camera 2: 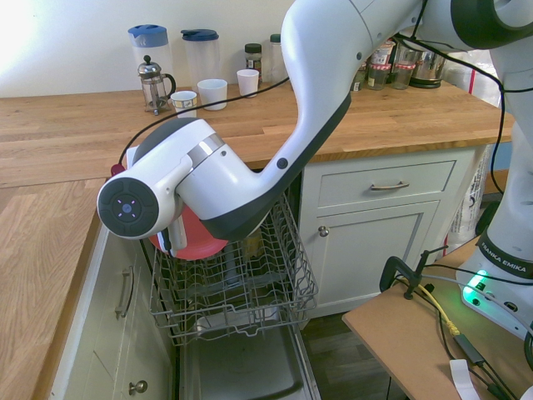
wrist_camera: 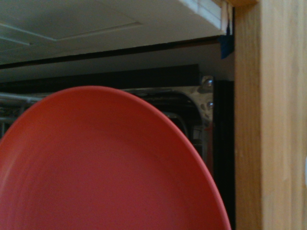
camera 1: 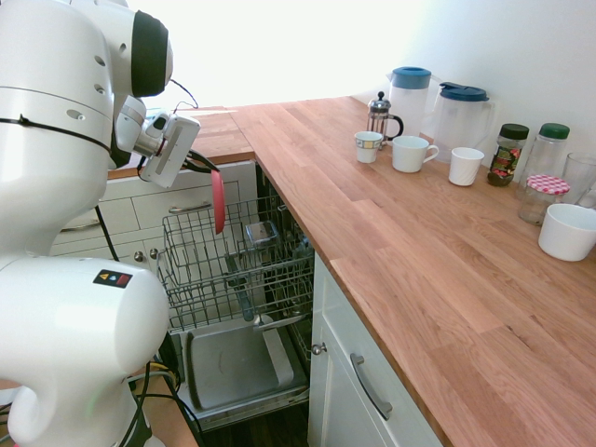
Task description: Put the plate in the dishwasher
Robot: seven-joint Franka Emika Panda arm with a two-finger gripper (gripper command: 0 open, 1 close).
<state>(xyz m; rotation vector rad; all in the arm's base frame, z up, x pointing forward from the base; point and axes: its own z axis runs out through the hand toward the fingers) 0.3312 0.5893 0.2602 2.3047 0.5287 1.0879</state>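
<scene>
Red plate [camera 1: 218, 202] above dishwasher rack [camera 1: 196, 247], cutlery inside rack

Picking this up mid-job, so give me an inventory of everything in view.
plate: 1, red, upright in the gripper, over the rack
dishwasher: 1, grey, open
rack: 1, grey wire, in the dishwasher
counter: 1, wood, above the cabinets
cabinets: several, white, both sides of the dishwasher
pitchers: 2, clear with blue lids, counter back
press: 1, silver and black, before the pitchers
cups: 4, white, one patterned, on the counter
jars and glassware: several, clear or dark, by the wall
arm: 1, white
gripper: 1, shut on the plate
</scene>
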